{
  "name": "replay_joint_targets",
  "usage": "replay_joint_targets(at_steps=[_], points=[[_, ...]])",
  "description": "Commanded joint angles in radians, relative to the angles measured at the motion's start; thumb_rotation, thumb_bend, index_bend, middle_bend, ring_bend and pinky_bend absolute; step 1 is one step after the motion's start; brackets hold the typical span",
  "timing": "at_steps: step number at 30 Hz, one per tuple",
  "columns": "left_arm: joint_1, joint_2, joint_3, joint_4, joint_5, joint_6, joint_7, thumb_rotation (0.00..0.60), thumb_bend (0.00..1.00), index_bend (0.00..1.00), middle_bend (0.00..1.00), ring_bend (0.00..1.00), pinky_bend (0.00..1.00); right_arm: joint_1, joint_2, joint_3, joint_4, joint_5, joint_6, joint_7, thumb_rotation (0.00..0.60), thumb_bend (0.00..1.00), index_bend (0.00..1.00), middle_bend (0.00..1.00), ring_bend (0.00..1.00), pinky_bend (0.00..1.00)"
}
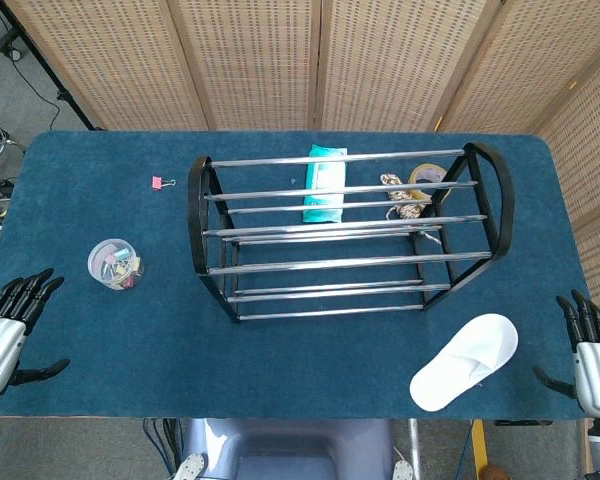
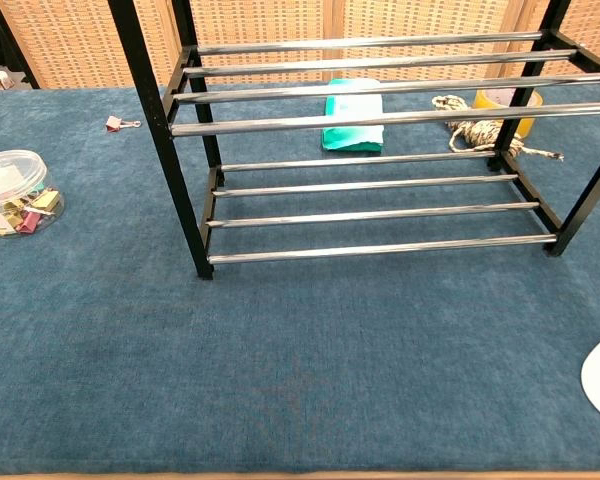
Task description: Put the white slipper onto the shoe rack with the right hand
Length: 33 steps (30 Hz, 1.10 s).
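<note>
Just left of right hand (image 1: pixel 592 350) (empty, fingers spread): white slipper (image 1: pixel 465 361), long axis diagonal toward shoe rack (image 1: pixel 346 264).

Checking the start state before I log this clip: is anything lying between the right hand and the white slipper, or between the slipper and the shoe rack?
Nothing visible does. In the head view only bare blue cloth separates the right hand from the white slipper, and likewise the slipper from the shoe rack. The rack's shelves hold nothing.
</note>
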Motion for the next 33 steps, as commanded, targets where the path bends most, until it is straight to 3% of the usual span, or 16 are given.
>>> replay_joint_targets(at_steps=[1,15,24,33], points=[[0.0,0.001,0.0,0.0,0.0,0.0,-0.001,0.6,0.0,0.0,0.0,0.0,0.0,0.0,-0.001,-0.001,0.0,-0.001,-0.001,-0.003,0.6,0.0,0.0,0.0,0.0,0.0],[0.002,-0.001,-0.002,-0.002,-0.005,-0.001,0.006,0.6,0.0,0.0,0.0,0.0,0.0,0.012,-0.012,-0.028,-0.008,-0.043,-0.022,-0.024,0.6,0.0,0.0,0.0,0.0,0.0],[-0.003,-0.004,-0.008,-0.004,-0.023,-0.011,0.011,0.6,0.0,0.0,0.0,0.0,0.0,0.052,-0.066,-0.06,0.001,-0.057,-0.113,-0.118,0.6,0.0,0.0,0.0,0.0,0.0],[-0.012,-0.017,-0.014,-0.008,-0.049,-0.033,0.051,0.6,0.0,0.0,0.0,0.0,0.0,0.112,-0.104,-0.049,-0.026,0.022,-0.244,-0.206,0.6,0.0,0.0,0.0,0.0,0.0]])
